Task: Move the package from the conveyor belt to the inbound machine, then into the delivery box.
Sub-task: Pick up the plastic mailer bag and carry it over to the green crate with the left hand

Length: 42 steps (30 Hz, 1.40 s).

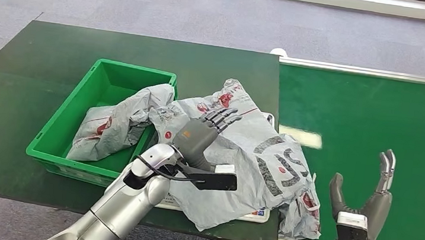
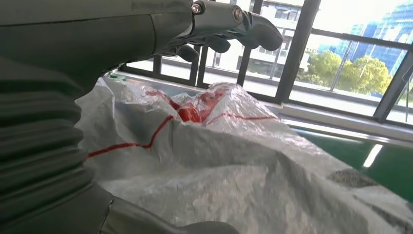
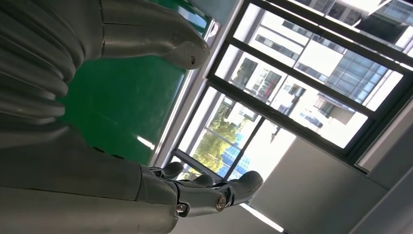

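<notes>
Green plastic formed the delivery box [image 1: 61, 130], which sat on the dark table [image 1: 18, 76] and serves as the landmark for everything else. Inside it, against its near right corner, lay one crumpled grey mailer [image 1: 102, 129] with red printing, a flap draped up over the box's right wall. Just right of the box, a second grey package [image 1: 253, 160] sprawled over a flat white platform [image 1: 259, 215], presumably the inbound machine, since it stood between the box and the belt; its upper-left fold touched the box rim, and its right edge hung toward the belt. The left hand [image 1: 200, 133] hovered above that package just right of the box, fingers extended and spread, gripping nothing; the left wrist view showed the fingers [image 2: 234, 19] above the crinkled film with a gap between, so the hand seemed poised to press down and gather the bag for the short lift into the box. Well right of the box, beyond the table edge, ran the green conveyor belt [image 1: 376, 125]. The right hand [image 1: 368, 199] stood over it, palm upright, thumb and fingers apart and empty, likely parked clear of the work.
</notes>
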Each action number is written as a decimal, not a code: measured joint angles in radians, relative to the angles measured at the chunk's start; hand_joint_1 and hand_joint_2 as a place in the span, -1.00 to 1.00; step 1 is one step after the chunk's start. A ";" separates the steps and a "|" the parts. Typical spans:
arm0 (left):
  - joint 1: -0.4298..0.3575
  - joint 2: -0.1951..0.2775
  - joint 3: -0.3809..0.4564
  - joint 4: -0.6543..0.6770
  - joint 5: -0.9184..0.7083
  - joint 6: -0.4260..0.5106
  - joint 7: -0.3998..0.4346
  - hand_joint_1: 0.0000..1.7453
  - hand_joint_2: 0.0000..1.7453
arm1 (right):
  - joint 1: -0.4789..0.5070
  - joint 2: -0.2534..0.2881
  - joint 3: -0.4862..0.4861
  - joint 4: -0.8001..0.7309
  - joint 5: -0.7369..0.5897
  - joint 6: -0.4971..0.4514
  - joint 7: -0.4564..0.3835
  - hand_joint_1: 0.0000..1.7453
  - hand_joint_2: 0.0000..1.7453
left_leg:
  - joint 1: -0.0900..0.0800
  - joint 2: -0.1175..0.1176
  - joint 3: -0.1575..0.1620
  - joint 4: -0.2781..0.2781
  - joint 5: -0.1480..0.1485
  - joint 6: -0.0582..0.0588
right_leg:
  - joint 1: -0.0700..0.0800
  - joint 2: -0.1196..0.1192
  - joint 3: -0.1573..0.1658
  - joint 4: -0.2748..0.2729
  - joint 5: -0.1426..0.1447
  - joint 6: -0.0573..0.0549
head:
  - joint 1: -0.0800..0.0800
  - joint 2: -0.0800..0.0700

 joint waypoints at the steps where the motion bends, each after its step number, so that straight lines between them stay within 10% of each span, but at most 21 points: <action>1: -0.006 0.000 -0.007 0.014 -0.010 -0.007 0.007 -1.00 1.00 | 0.000 0.001 0.000 0.001 0.002 0.001 0.000 -1.00 1.00 | 0.000 0.000 0.000 0.000 0.000 0.000 | 0.000 0.000 0.000 0.000 0.000 0.000 | 0.000 0.000; 13: -0.138 -0.051 -0.071 0.307 -0.104 -0.086 0.155 -1.00 1.00 | -0.007 0.021 -0.004 0.028 0.026 -0.004 0.000 -1.00 1.00 | 0.000 -0.001 0.003 0.000 0.000 0.000 | 0.000 -0.001 0.005 0.000 0.000 0.000 | 0.000 0.000; 14: -0.149 -0.056 -0.071 0.327 -0.107 -0.100 0.163 -0.82 1.00 | -0.011 0.021 -0.004 0.033 0.026 -0.008 0.000 -1.00 1.00 | 0.000 -0.001 0.004 0.000 -0.001 0.001 | 0.000 -0.001 0.006 0.000 0.000 0.000 | 0.000 0.000; 18: -0.179 -0.070 -0.076 0.384 -0.116 -0.124 0.175 1.00 1.00 | -0.023 0.024 -0.004 0.049 0.025 -0.016 0.001 -1.00 1.00 | 0.000 -0.001 0.010 0.000 -0.002 0.001 | 0.000 -0.001 0.013 0.000 -0.001 0.000 | 0.000 0.000; 42: -0.125 -0.062 -0.076 0.318 0.019 -0.090 -0.018 1.00 1.00 | -0.016 0.027 -0.030 0.055 0.024 0.007 0.000 -1.00 1.00 | 0.000 -0.001 0.009 0.000 -0.002 0.001 | 0.000 -0.001 0.010 0.000 -0.002 0.000 | 0.000 0.000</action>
